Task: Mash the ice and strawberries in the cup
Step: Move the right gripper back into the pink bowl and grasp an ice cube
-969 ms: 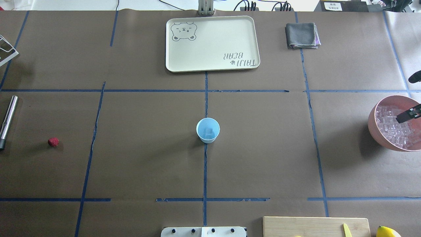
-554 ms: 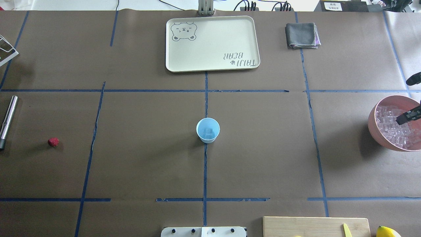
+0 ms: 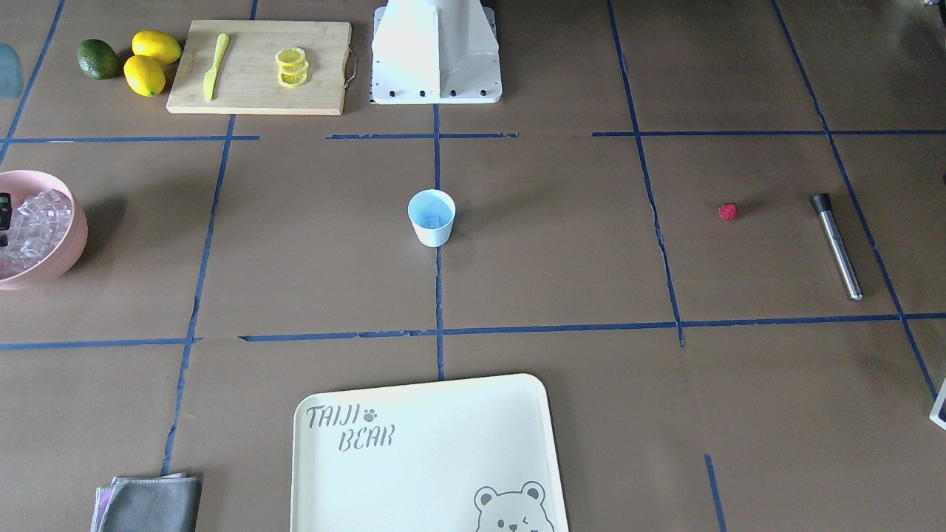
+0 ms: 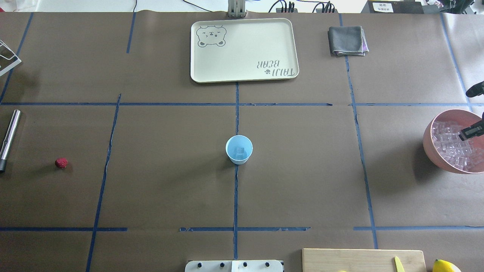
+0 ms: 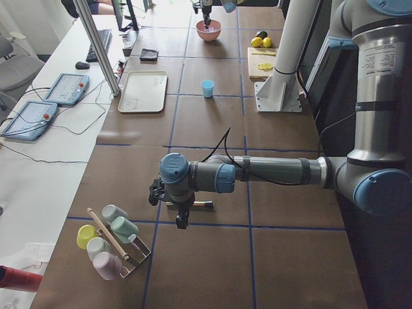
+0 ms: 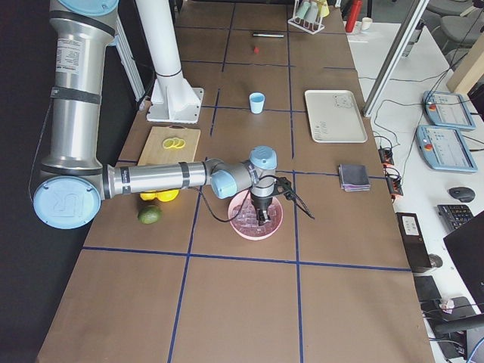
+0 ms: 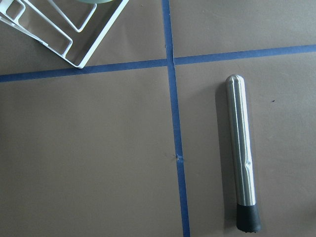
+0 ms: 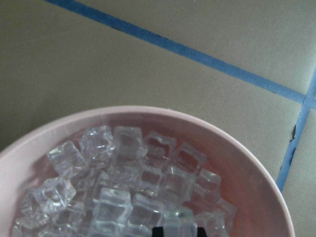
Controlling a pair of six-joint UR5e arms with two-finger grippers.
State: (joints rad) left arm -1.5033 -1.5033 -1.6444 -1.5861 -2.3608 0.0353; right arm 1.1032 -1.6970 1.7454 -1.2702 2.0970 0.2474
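Note:
The white cup with a light-blue inside stands at the table's centre, one clear ice cube in it. More ice fills the pink bowl at the right edge. My right gripper hangs over that ice with its tip low among the cubes; it is partly open and closing. The strawberry lies alone far left. My left gripper hovers above a steel muddler; its fingers show only in the exterior left view, so its state is unclear.
A cream tray and a folded grey cloth sit at the far side. A cutting board with lemon slices and a yellow knife lies near the robot base, lemons and an avocado beside it. A wire rack of cups stands at the left end.
The right gripper's fingers have drawn closer together over the bowl. Cup, strawberry and muddler have not moved.

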